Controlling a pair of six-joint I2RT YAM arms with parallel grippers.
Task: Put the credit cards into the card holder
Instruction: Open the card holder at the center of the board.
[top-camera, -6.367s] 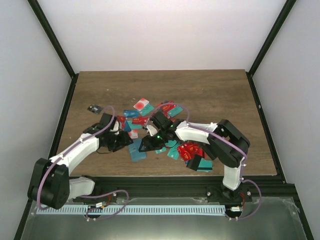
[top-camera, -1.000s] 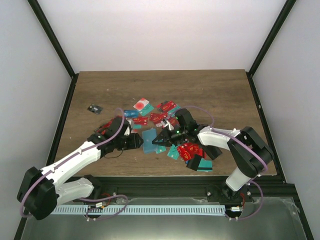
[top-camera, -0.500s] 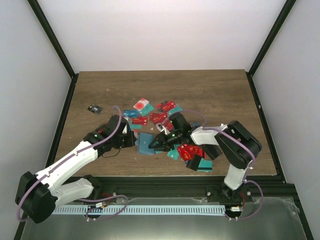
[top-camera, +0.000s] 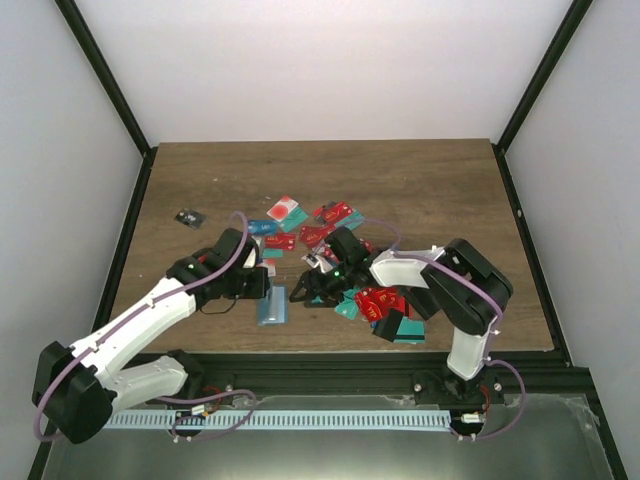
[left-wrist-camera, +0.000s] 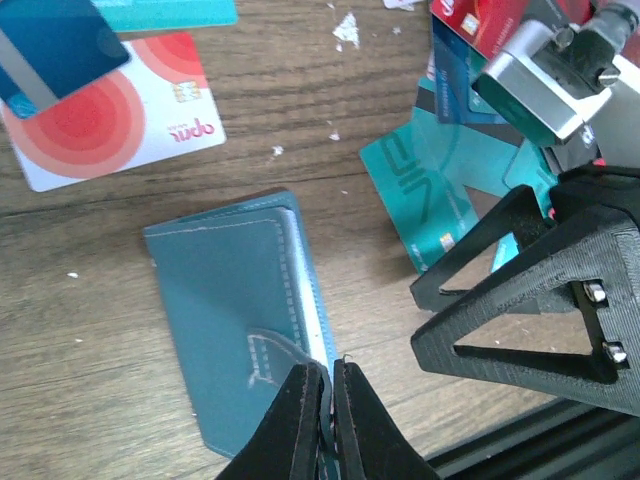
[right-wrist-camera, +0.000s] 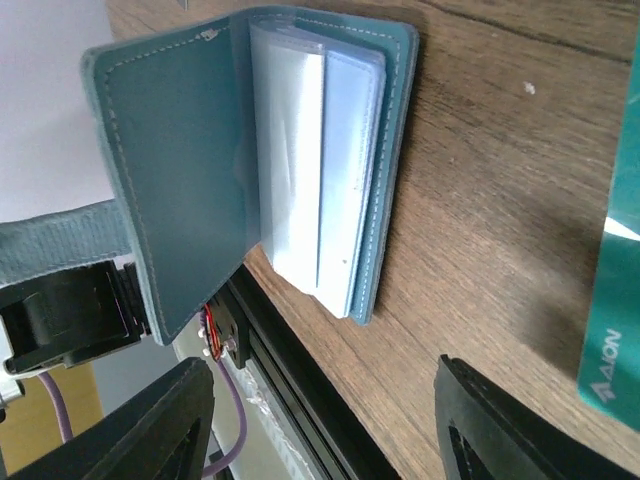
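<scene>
Teal leather: that is the card holder (top-camera: 272, 306). It lies on the wooden table (top-camera: 430, 180) near the front edge, between my two arms and just in front of the heap of credit cards (top-camera: 318, 236). My left gripper (left-wrist-camera: 320, 395) has its fingers pressed together on the strap of the holder's cover. In the right wrist view this cover (right-wrist-camera: 170, 170) stands lifted like a page, so the clear plastic sleeves (right-wrist-camera: 300, 160) inside are showing. They look empty to me.

My right gripper (right-wrist-camera: 322, 385) has its fingers wide apart with nothing between them, and it points at the open holder from close by.

I judge the step in hand as opening the holder and holding it open; no card seems to be inside yet. The next move, I think, belongs to the right arm. It should take one card by its thin edge, perhaps the teal card (left-wrist-camera: 430, 190) near the holder, and slide it into a sleeve mouth. The left must grip the strap firmly, otherwise the cover can fall shut.
</scene>
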